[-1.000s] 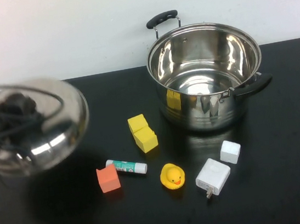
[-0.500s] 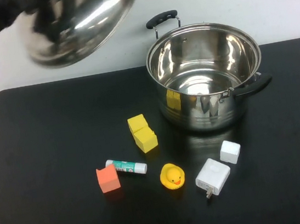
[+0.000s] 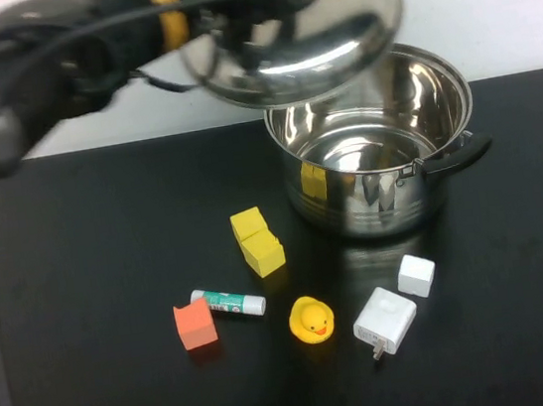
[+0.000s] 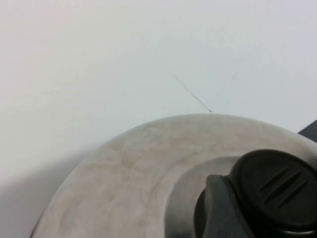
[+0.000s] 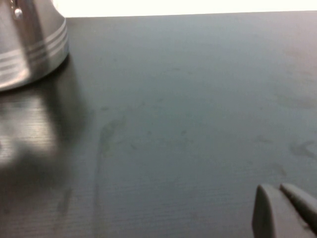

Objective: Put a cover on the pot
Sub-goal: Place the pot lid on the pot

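The large shiny stainless-steel pot (image 3: 373, 139) with black side handles stands open at the far right of the black bench (image 3: 82, 288). The left gripper (image 3: 255, 5) holds the domed steel lid (image 3: 294, 30) in the air, tilted, above the pot's far left rim; its fingers pinch the black round knob (image 4: 270, 191). The right gripper (image 5: 285, 210) hovers low over bare bench near the pot, its fingers pressed together.

lid (image 3: 294, 30) above pot (image 3: 373, 139) rear-left rim | duck (image 3: 312, 319) before pot
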Controlling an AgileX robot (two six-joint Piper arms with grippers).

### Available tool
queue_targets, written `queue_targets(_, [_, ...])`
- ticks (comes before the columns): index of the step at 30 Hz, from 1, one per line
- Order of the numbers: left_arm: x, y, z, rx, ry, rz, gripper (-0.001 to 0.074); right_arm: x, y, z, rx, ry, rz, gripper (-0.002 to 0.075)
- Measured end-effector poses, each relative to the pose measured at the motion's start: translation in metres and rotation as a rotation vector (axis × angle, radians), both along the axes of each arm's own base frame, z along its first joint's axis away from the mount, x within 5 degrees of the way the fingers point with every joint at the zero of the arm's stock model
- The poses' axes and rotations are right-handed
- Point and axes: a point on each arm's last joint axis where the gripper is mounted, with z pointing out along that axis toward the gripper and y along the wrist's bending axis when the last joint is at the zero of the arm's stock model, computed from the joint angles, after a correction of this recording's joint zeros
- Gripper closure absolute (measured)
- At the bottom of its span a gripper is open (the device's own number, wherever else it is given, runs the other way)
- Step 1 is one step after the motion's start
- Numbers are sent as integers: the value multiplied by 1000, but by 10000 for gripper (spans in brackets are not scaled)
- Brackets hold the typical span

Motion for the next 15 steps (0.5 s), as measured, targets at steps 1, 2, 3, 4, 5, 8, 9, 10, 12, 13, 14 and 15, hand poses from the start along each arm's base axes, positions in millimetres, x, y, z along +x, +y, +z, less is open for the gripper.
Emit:
queue_targets(1, [1,-7,-2,9,-6,-9,405,0,0,0,0,0,0,728])
queue_targets(2, [3,-15,-8,31,-15,-22,405,0,0,0,0,0,0,728])
queue_targets(3, [5,-23,-14,64,-32,-37,405,0,0,0,0,0,0,728])
queue_targets(4, [6,-30,-20,100,-51,-51,405,0,0,0,0,0,0,728])
queue_targets(5, [7,-37,-27,133,-66,-63,405,0,0,0,0,0,0,728])
queue_targets(8, [12,-52,-48,168,-56,-91,405,0,0,0,0,0,0,728])
queue_targets(9, [13,-55,-55,164,-42,-95,405,0,0,0,0,0,0,728])
queue_targets(10, [15,-57,-60,158,-30,-96,405,0,0,0,0,0,0,728])
queue_targets(12, [18,-61,-71,134,-3,-97,405,0,0,0,0,0,0,728])
queue_targets(13, [20,-63,-75,128,1,-102,405,0,0,0,0,0,0,728])
queue_targets(14, [21,-64,-80,119,4,-110,405,0,0,0,0,0,0,728])
queue_targets(15, [22,-66,-84,118,1,-118,405,0,0,0,0,0,0,728])
